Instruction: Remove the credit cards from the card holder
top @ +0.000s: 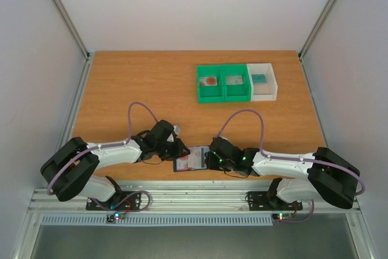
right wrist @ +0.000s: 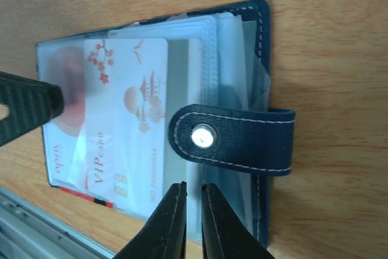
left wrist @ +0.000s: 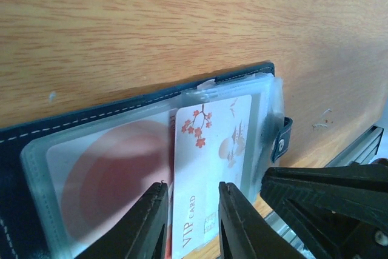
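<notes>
From the left wrist, the nearest things are the two left fingers. They are dark and stand a little apart, so they are open and hold nothing. Between them shows the lower end of a white credit card with red blossoms and the words VIP CARD. This end seems to reach past the mouth of the clear sleeves. Beside it, under foggy plastic, lies a red card. The card holder is dark navy with pale stitching and lies opened flat on the wooden tabletop.

From the right wrist, the right fingers are almost closed, with only a thin slit between them, at the near edge of the sleeves. I cannot tell whether they pinch a sleeve or only press on it. A navy strap with a metal snap lies across the sleeves.

From above, the holder lies near the front edge of the tabletop, between both arms. The green bins and a white bin stand side by side at the back.

I think the white card is light, thin, stiff and smooth, so it can slip. The best place to take it is the free short end. The sleeves look soft and the holder light, so both may lift or slide with the card if nothing holds them down.
</notes>
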